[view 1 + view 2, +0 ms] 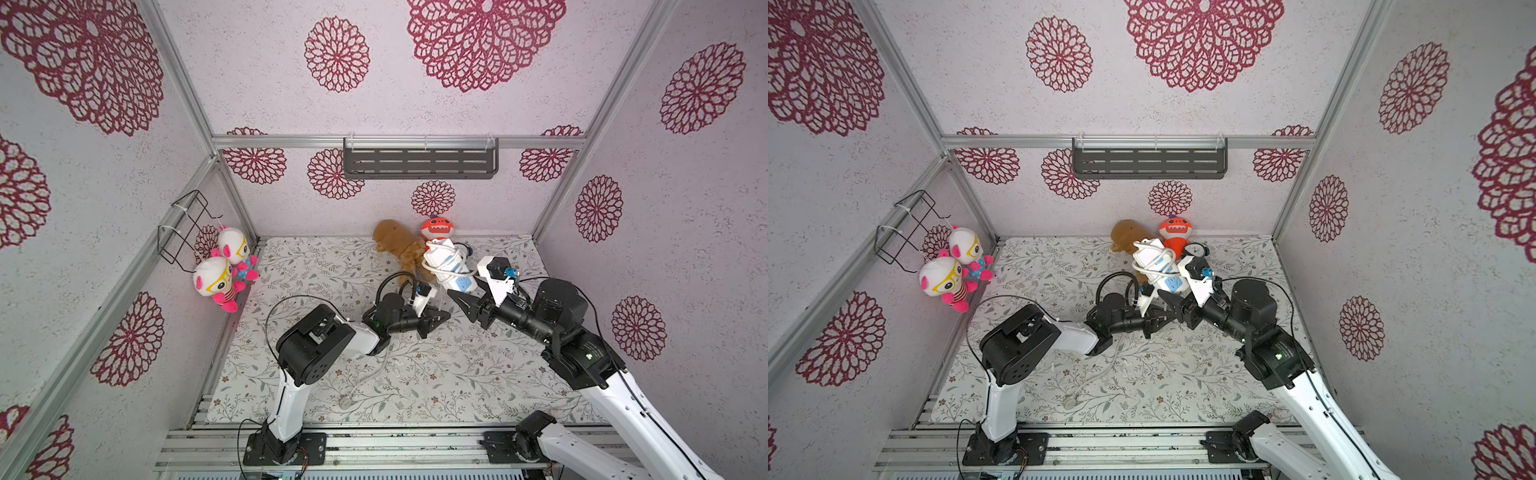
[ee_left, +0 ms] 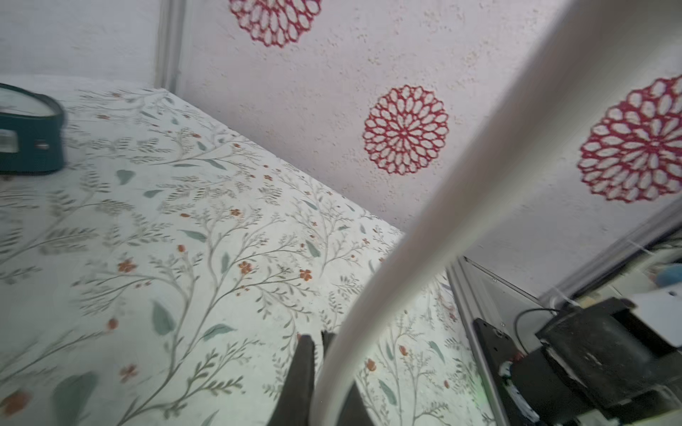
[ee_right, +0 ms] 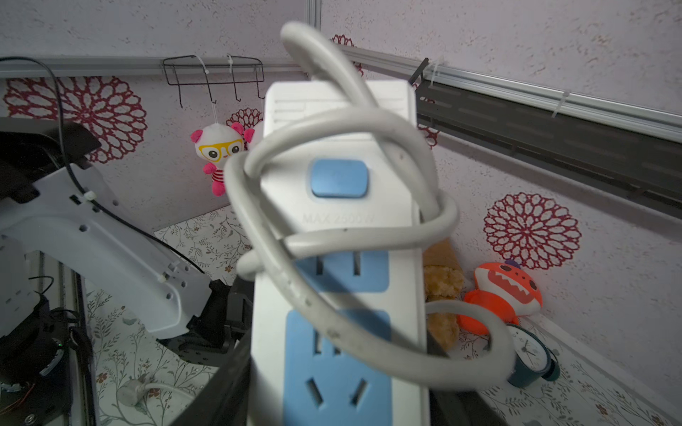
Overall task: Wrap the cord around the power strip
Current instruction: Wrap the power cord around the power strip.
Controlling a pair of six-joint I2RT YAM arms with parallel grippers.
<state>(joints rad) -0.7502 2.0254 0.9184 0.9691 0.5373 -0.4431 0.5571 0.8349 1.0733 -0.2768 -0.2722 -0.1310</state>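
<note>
The white power strip (image 1: pixel 446 262) (image 1: pixel 1158 266) with blue sockets is held up off the table near the back wall. My right gripper (image 1: pixel 463 291) (image 3: pixel 332 405) is shut on its lower end, a dark finger on each side. In the right wrist view the white cord (image 3: pixel 332 243) loops around the strip (image 3: pixel 339 206) a few times. From there it drops to my left gripper (image 1: pixel 446 314) (image 2: pixel 318 337), which is shut on it. In the left wrist view the cord (image 2: pixel 461 206) rises out of the fingers. Slack cord (image 1: pixel 376 376) trails under the left arm to the plug (image 1: pixel 345 402) on the mat.
A brown plush (image 1: pixel 395 245), an orange shark toy (image 1: pixel 436 228) and a blue alarm clock (image 1: pixel 1196 249) sit by the back wall behind the strip. Two plush dolls (image 1: pixel 220 274) hang from a wire rack on the left wall. A dark shelf (image 1: pixel 419 160) is on the back wall.
</note>
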